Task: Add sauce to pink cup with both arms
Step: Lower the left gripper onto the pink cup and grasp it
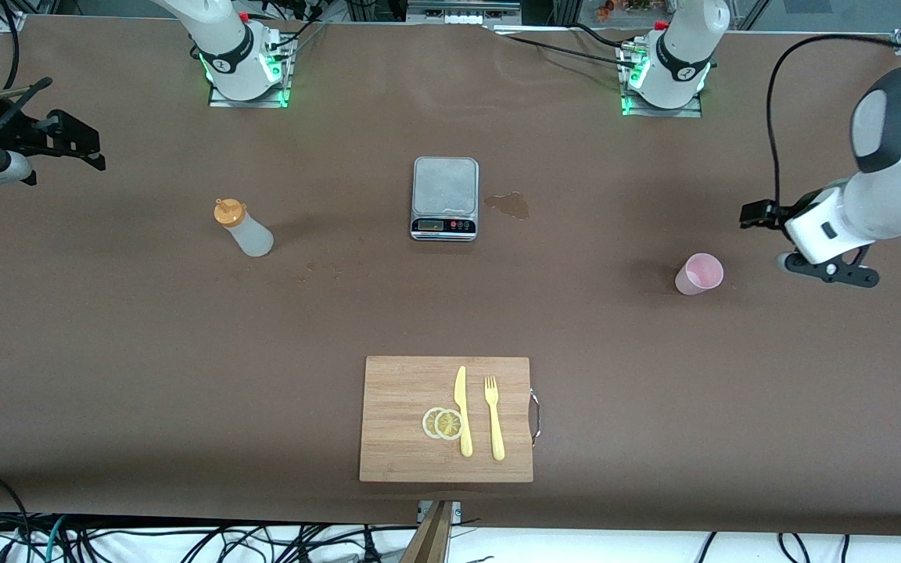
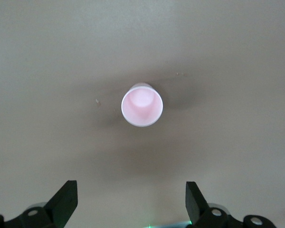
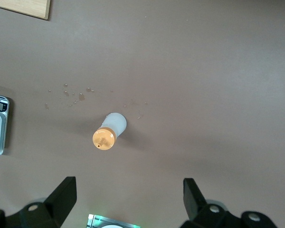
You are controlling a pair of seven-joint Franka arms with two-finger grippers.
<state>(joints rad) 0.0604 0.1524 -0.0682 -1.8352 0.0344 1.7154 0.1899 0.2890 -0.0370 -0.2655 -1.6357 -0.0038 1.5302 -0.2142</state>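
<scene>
The sauce bottle [image 1: 243, 228], whitish with an orange cap, stands upright on the brown table toward the right arm's end. In the right wrist view the sauce bottle [image 3: 109, 133] shows from above, well clear of the fingers. My right gripper [image 1: 79, 145] [image 3: 128, 185] hangs open and empty above the table's end, apart from the bottle. The pink cup [image 1: 699, 274] stands upright toward the left arm's end. From above, the cup [image 2: 141, 105] looks empty. My left gripper [image 1: 759, 215] [image 2: 129, 185] hovers open and empty beside and above the cup, not touching it.
A grey kitchen scale [image 1: 445, 197] sits mid-table near the bases, with a wet stain [image 1: 507, 205] beside it. Nearer the front camera lies a wooden cutting board [image 1: 403, 391] carrying a yellow knife [image 1: 462, 410], a fork [image 1: 493, 418] and lemon slices [image 1: 443, 423].
</scene>
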